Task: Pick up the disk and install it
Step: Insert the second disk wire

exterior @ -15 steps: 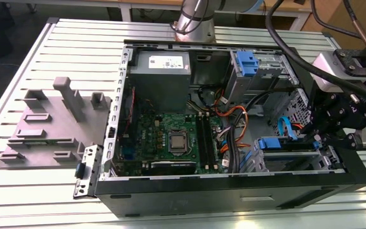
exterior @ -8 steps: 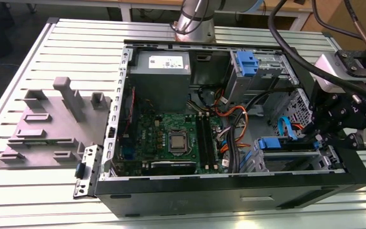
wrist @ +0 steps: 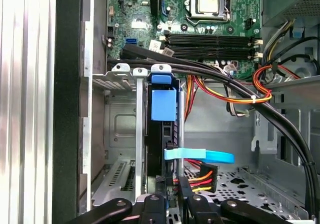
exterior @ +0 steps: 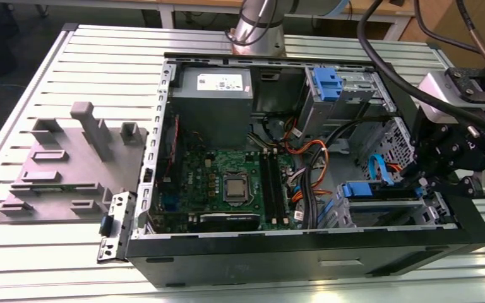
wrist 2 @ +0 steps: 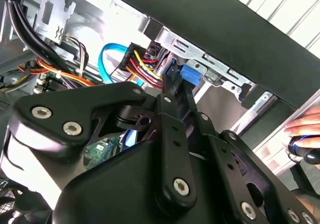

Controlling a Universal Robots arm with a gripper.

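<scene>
End effector pinched narrow on the disk rear edge, drive seated in the bay cage just ahead; install step nearly done, next needs release.

The disk stood on edge inside a metal drive bay of the open computer case. Its dark narrow side faced outward, with a blue plastic rail tab at its end. In the exterior view, the blue tab showed in the bay near the case's front corner.
</scene>
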